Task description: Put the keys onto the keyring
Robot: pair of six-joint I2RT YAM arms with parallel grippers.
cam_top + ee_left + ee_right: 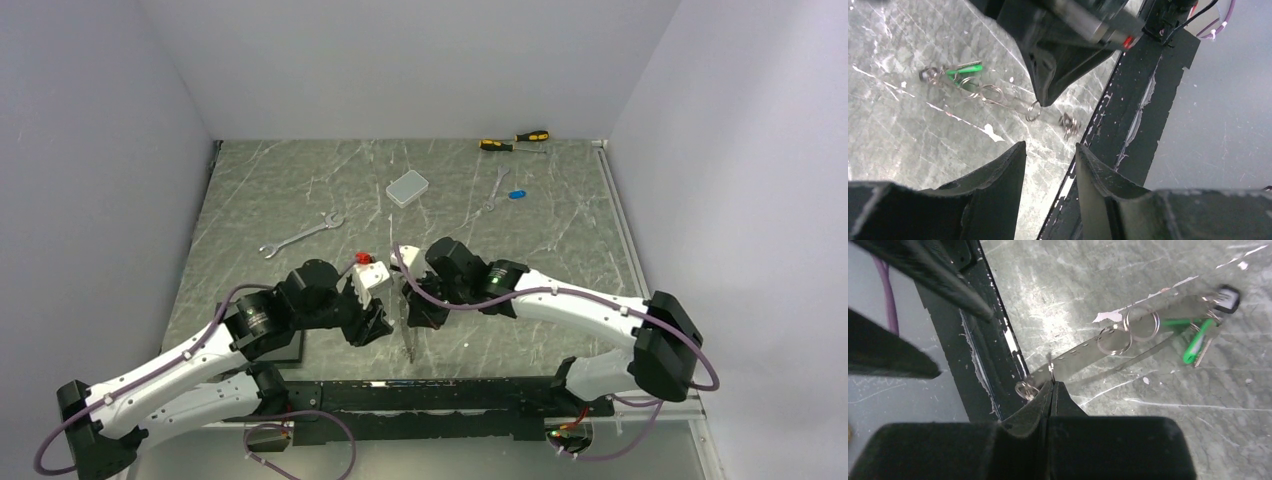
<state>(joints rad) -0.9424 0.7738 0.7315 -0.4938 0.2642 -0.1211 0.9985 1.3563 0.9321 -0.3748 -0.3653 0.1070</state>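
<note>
Tightly inside right gripper: keyring end.

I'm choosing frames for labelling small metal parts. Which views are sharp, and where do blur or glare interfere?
Top external: even light, but the blue-headed key is a mere dot. Left wrist: green-headed metal key fairly sharp, the black right pincer blurred. Right wrist: silvery split rings crisp; bright sheen on the grey marbled table.

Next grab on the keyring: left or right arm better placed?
Left, probably. The right end effector is shut on one end of the keyring, so it is busy. The left end effector is open and empty, facing it close by.
</note>
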